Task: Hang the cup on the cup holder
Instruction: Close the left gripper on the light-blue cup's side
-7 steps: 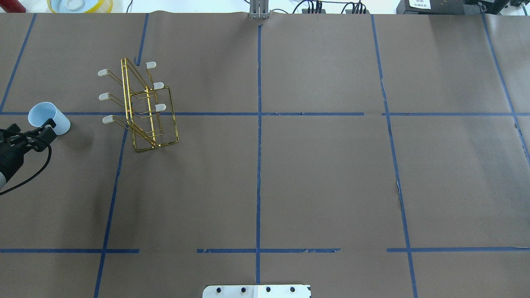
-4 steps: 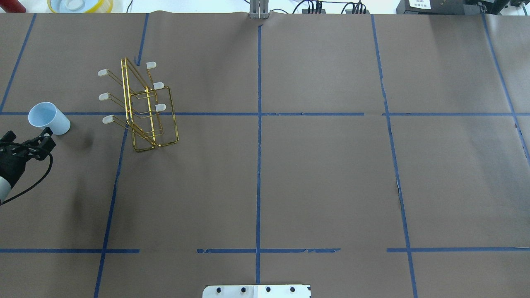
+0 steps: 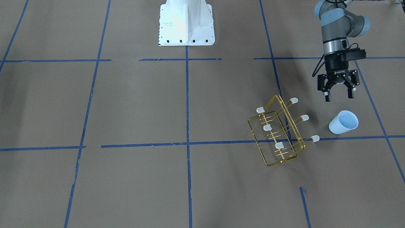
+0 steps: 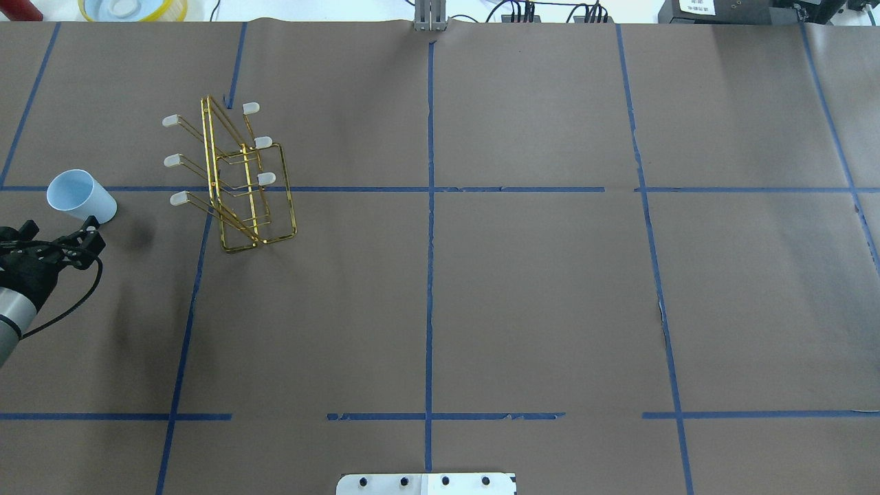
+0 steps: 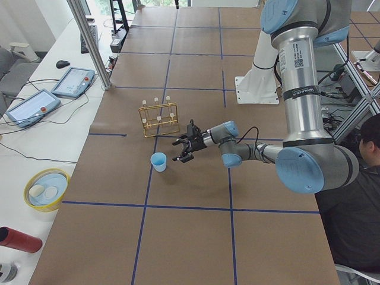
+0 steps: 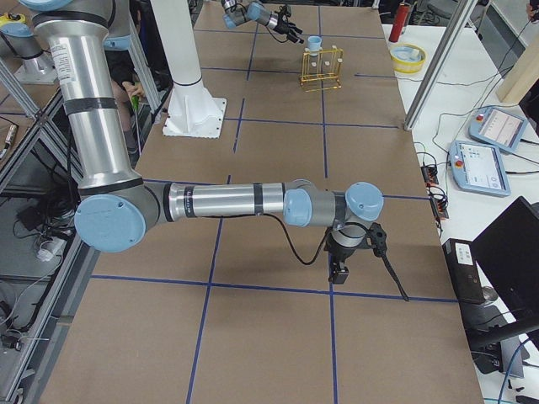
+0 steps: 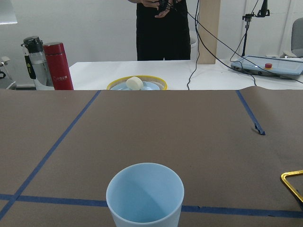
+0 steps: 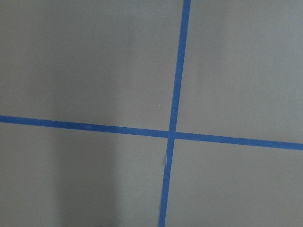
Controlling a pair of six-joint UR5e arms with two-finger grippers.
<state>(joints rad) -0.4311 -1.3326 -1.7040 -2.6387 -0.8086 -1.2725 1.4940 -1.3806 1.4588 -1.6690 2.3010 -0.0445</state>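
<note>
Exterior front-facing view: the cup (image 3: 343, 122) stands mouth-up on the counter (image 3: 126, 104), near the rack (image 3: 278, 136) but apart from it. The left pincer (image 3: 338, 96) hangs just short of the cup, jaws spread, holding nothing. The right pincer (image 6: 338, 273) is out of this view, far off; it is empty, but I cannot tell whether it is open or closed. To grasp well, the left pincer should probably advance level, straddle the cup's wall midway up, and close gently so the thin plastic neither buckles nor tips.

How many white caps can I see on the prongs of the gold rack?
6, all on the cup holder. Three caps point toward the cup, and three point toward the table's middle. None seems hidden.
</note>
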